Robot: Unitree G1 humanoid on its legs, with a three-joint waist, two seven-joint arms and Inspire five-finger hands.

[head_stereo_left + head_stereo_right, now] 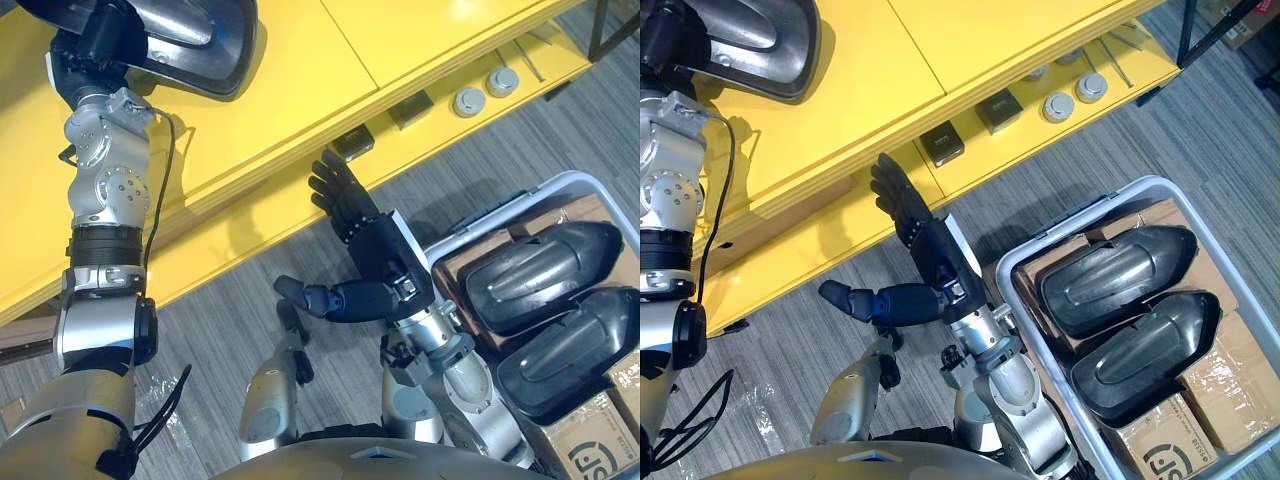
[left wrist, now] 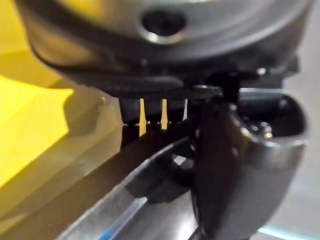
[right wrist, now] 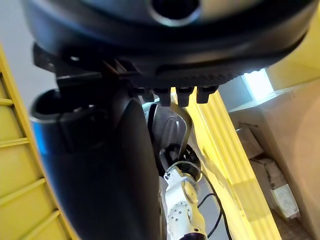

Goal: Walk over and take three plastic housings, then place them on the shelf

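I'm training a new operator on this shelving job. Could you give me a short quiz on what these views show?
1. How many plastic housings lie in the grey bin?
2. True or false: the right hand is curled round a housing.
3. Where is the housing outside the bin? A) over the yellow shelf top, in the left hand; B) on the floor; C) in the right hand.
Key: 1 two; 2 false, it is open and empty; 3 A.
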